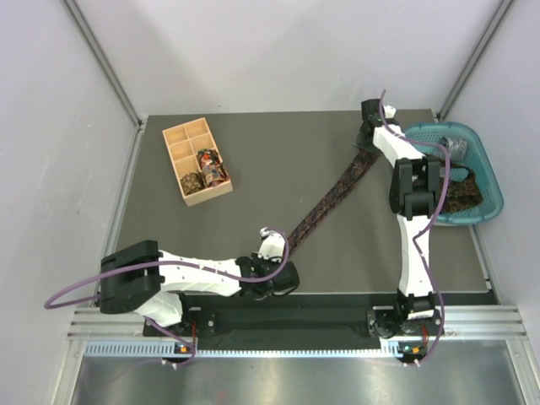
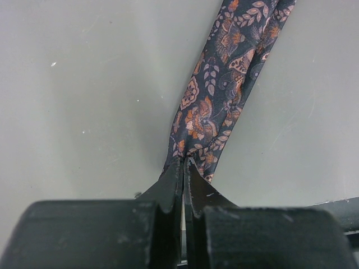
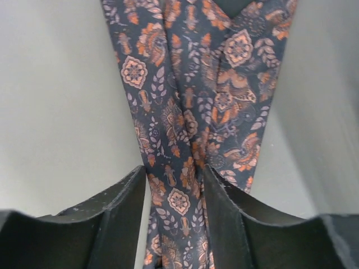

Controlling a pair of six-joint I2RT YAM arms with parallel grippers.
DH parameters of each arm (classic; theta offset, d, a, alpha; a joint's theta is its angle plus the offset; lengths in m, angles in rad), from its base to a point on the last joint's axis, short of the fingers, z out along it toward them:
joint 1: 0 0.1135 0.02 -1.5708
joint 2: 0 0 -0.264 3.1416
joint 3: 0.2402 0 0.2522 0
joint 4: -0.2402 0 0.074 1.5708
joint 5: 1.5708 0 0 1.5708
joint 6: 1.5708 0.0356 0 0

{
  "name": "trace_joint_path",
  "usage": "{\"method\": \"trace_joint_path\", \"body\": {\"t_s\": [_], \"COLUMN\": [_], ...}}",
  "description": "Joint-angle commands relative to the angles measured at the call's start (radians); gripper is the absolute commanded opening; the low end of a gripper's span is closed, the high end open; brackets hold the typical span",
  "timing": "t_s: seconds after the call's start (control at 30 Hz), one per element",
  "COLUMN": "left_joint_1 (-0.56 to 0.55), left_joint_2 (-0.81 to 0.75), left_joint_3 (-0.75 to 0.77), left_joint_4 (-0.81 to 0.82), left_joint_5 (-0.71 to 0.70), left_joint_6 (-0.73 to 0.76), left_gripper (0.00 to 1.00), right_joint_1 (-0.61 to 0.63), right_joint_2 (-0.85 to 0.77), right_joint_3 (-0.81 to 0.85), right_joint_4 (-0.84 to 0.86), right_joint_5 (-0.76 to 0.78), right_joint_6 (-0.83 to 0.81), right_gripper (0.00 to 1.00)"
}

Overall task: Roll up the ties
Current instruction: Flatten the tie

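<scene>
A dark paisley tie with orange-brown motifs lies stretched in a diagonal strip across the grey table. My left gripper is shut on its narrow near end; in the left wrist view the gripper pinches the tie at the tip. My right gripper holds the far wide end; in the right wrist view the gripper has the bunched, creased tie squeezed between its fingers. Three rolled ties sit in the box's compartments. More ties lie in the basket.
The tan wooden compartment box stands at the back left of the table. The teal plastic basket sits at the right edge, beside the right arm. White walls enclose the table on three sides.
</scene>
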Motion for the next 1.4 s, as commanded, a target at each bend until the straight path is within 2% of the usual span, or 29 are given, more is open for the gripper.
{"method": "trace_joint_path", "body": {"t_s": [0.0,0.13,0.17,0.23,0.4,0.73,0.9,1.27,1.37], "left_joint_1": [-0.011,-0.012,-0.014,-0.014,-0.015,-0.021,-0.023,-0.021,-0.021], "left_joint_2": [-0.023,-0.023,-0.022,-0.023,-0.011,-0.003,-0.008,-0.009,-0.012], "left_joint_3": [-0.004,-0.006,-0.009,-0.009,-0.005,-0.014,-0.015,-0.021,-0.023], "left_joint_4": [-0.014,-0.013,-0.014,-0.013,-0.014,-0.013,-0.014,-0.019,-0.021], "left_joint_5": [-0.017,-0.019,-0.02,-0.02,-0.019,-0.02,-0.02,-0.022,-0.024], "left_joint_6": [-0.016,-0.02,-0.02,-0.023,-0.027,-0.038,-0.041,-0.047,-0.049], "left_gripper": [0.0,0.0,0.0,0.0,0.0,0.0,0.0,0.0,0.0], "right_joint_1": [-0.005,-0.003,-0.005,-0.005,-0.005,-0.02,-0.034,-0.051,-0.052], "right_joint_2": [0.01,-0.023,-0.024,-0.024,-0.041,-0.053,-0.046,-0.032,-0.03], "right_joint_3": [0.035,-0.009,-0.009,0.006,0.012,0.003,0.006,0.021,0.017], "right_joint_4": [-0.03,0.014,0.017,0.014,0.022,-0.008,-0.012,-0.024,-0.029], "right_joint_5": [0.055,0.089,0.092,0.095,0.115,0.175,0.146,0.126,0.128], "right_joint_6": [0.008,0.003,-0.001,-0.001,0.002,0.035,0.038,0.034,0.037], "right_gripper": [0.42,0.38,0.31,0.28,0.28,0.33,0.42,0.37,0.29]}}
